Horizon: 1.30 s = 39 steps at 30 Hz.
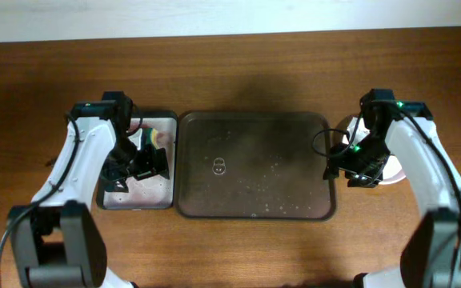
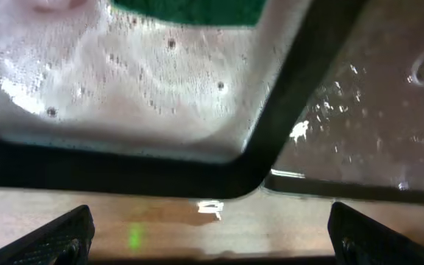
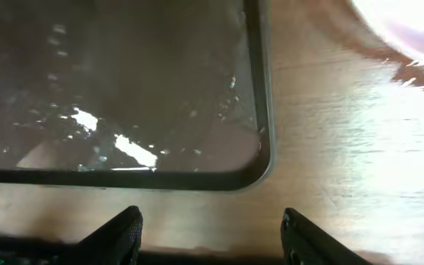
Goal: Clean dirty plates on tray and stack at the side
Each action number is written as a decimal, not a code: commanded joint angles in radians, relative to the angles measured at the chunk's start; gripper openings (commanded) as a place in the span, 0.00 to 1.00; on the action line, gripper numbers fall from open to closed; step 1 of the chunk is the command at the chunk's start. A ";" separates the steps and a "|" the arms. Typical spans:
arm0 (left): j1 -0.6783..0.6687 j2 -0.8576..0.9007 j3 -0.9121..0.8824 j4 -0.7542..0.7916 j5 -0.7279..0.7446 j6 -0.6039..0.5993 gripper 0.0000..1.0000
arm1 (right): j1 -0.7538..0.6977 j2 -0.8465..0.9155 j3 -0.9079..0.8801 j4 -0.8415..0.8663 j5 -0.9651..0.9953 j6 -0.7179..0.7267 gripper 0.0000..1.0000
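The dark brown tray (image 1: 254, 188) lies in the middle of the table, wet and with no plates on it. White plates (image 1: 394, 174) sit on the table to its right, mostly hidden by my right arm; I cannot tell how many. A bright plate edge (image 3: 411, 22) shows in the right wrist view. My right gripper (image 1: 347, 170) is open and empty above the tray's right near corner (image 3: 260, 165); its fingers (image 3: 212, 235) are apart over bare wood. My left gripper (image 1: 146, 165) is open and empty (image 2: 212, 235) over the small tray.
A smaller black tray with a pinkish, soapy inside (image 1: 138, 194) sits to the left of the brown tray and also shows in the left wrist view (image 2: 124, 81). A green sponge (image 2: 190, 9) lies in it. The brown tray's wet floor (image 2: 389, 110) is beside it.
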 commanded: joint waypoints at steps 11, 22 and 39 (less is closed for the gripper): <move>0.000 -1.057 -0.488 0.402 -0.055 0.047 0.99 | 0.082 -0.932 -0.070 0.044 0.203 0.026 0.99; 0.000 -1.194 -0.493 0.395 -0.055 0.047 0.99 | 0.082 -1.009 -0.070 -0.010 0.203 0.026 0.99; 0.000 -1.194 -0.493 0.395 -0.055 0.047 0.99 | 0.105 -1.485 -0.692 0.738 0.180 0.000 0.99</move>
